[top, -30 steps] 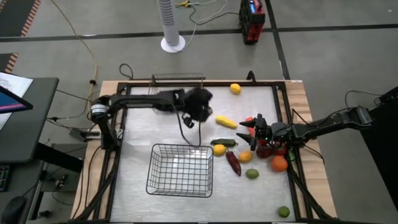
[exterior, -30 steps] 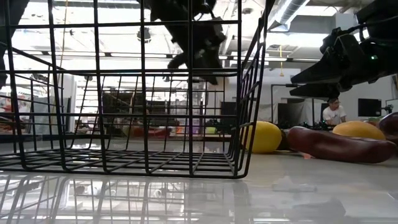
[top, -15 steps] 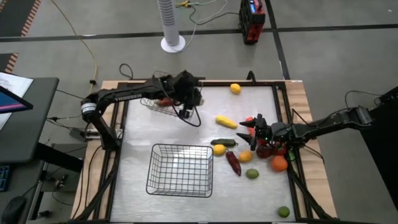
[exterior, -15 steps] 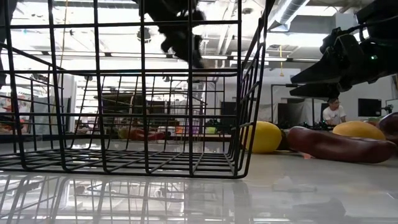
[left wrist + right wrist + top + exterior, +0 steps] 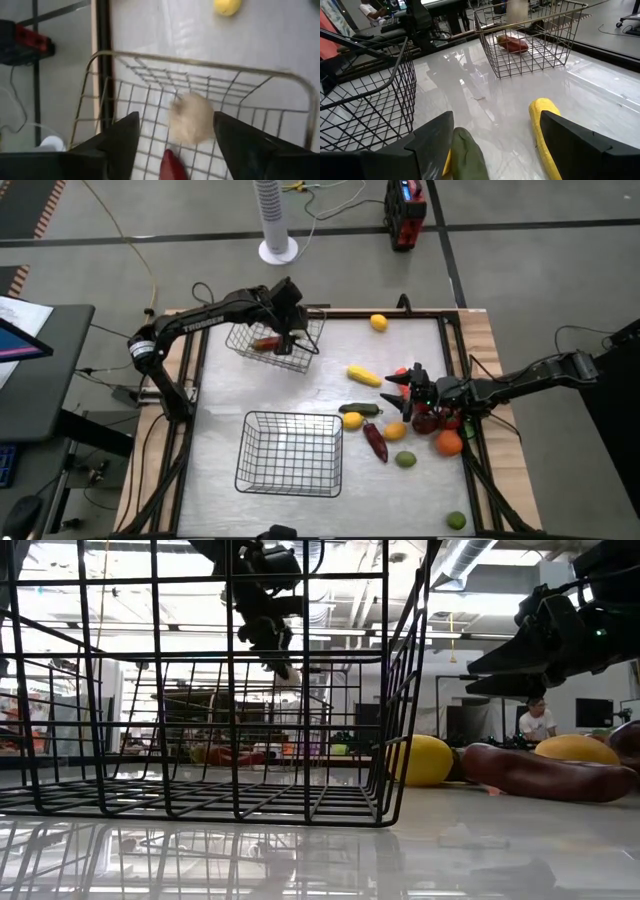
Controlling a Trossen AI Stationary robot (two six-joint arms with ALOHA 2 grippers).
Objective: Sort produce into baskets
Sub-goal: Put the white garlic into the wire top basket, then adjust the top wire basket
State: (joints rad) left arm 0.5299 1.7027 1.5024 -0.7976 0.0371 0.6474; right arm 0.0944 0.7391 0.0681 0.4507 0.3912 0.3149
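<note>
My left gripper (image 5: 291,320) is open above the far wire basket (image 5: 243,340), which stands near the table's far left corner. In the left wrist view its fingers (image 5: 120,145) stand apart over the basket (image 5: 200,62). A pale round piece (image 5: 192,120) is just leaving them, in the air above the basket, where a red piece (image 5: 170,167) lies. My right gripper (image 5: 403,380) is open and empty at the right, just above the table next to the produce pile (image 5: 430,422). A long green piece (image 5: 467,150) and a long yellow piece (image 5: 542,130) lie in front of it.
A second wire basket (image 5: 290,452) stands at the table's near middle. Loose produce lies right of it: a yellow long piece (image 5: 364,376), a dark red pepper (image 5: 375,441), a lime (image 5: 405,459), an orange (image 5: 449,443). A lemon (image 5: 378,322) lies at the far edge, a green piece (image 5: 456,520) near right.
My left gripper has swung from the table's middle toward the far left corner and now stands over the far basket. The pale piece is now just leaving its fingers above that basket. My right arm has kept still.
</note>
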